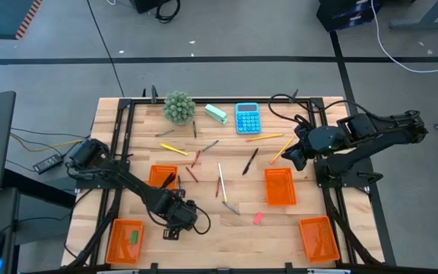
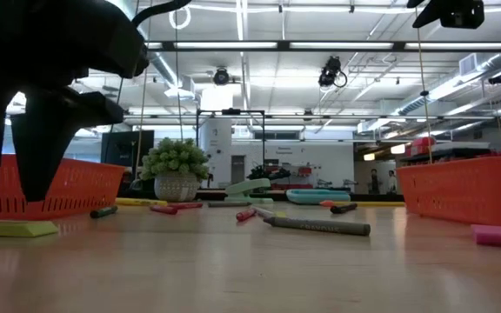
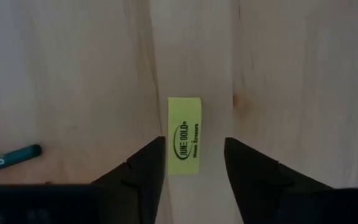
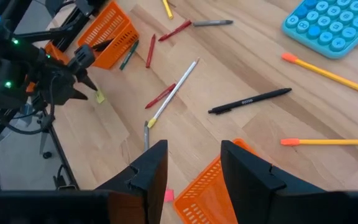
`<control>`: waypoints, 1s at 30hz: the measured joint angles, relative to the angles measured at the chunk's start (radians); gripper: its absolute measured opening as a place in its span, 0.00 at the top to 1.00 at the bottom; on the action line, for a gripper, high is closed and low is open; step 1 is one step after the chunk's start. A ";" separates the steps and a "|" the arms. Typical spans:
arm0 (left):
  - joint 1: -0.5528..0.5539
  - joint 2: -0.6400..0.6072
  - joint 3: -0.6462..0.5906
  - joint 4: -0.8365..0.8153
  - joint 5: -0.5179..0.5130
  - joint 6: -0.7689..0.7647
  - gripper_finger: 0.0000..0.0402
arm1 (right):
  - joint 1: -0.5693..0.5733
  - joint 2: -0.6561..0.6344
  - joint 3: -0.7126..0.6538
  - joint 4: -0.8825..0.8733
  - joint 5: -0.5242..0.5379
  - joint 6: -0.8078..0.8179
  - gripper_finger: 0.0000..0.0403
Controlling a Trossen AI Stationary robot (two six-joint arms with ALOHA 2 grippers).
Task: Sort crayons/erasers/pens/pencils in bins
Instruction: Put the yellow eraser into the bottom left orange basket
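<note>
A yellow-green eraser (image 3: 184, 144) lies flat on the wood near the table's near edge. My left gripper (image 3: 194, 142) points down over it, open, one finger on each side, not touching it. In the low view the eraser (image 2: 11, 229) rests below its dark fingers (image 2: 24, 148). My right gripper (image 4: 193, 149) hovers open at the right (image 1: 291, 157), above an orange bin (image 4: 207, 186). A pink eraser (image 1: 257, 218) lies near the middle bin (image 1: 280, 186). A green eraser (image 1: 134, 237) sits in the near left bin (image 1: 116, 240). Crayons (image 1: 196, 158), pencils (image 1: 265, 138) and a black pen (image 1: 249, 161) lie scattered mid-table.
A fourth bin (image 1: 318, 237) stands at the near right and another (image 1: 158, 175) left of centre. A potted plant (image 1: 179, 106), a mint-green block (image 1: 216, 113) and a blue calculator (image 1: 247, 118) stand along the far edge. A grey pen (image 1: 230, 205) lies mid-table.
</note>
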 joint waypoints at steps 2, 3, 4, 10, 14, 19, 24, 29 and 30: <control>0.000 0.005 -0.015 0.007 -0.001 0.004 0.52 | 0.000 0.000 0.000 0.000 0.000 0.000 0.62; 0.000 0.005 -0.029 0.002 0.000 0.003 0.51 | 0.000 0.000 0.000 0.000 0.000 0.000 0.62; 0.000 0.005 -0.041 -0.001 0.000 0.003 0.51 | 0.000 0.000 0.000 0.000 0.000 0.000 0.62; 0.000 0.005 -0.077 0.024 0.000 0.004 0.50 | 0.000 0.000 0.000 0.000 0.000 -0.007 0.62; 0.003 0.005 -0.077 0.062 0.000 0.003 0.53 | 0.000 0.000 0.000 0.000 0.000 -0.008 0.62; 0.007 0.005 -0.077 0.111 0.000 0.003 0.57 | 0.000 0.000 0.000 0.000 0.024 -0.006 0.62; 0.003 0.005 -0.077 0.148 0.000 -0.004 0.61 | 0.000 0.000 0.000 0.000 0.026 -0.002 0.62; 0.003 0.022 -0.075 0.144 -0.001 -0.004 0.67 | 0.000 0.000 0.000 0.000 0.027 0.001 0.62; 0.003 0.025 -0.075 0.144 -0.002 -0.004 0.68 | 0.000 0.000 0.000 0.000 0.027 0.001 0.62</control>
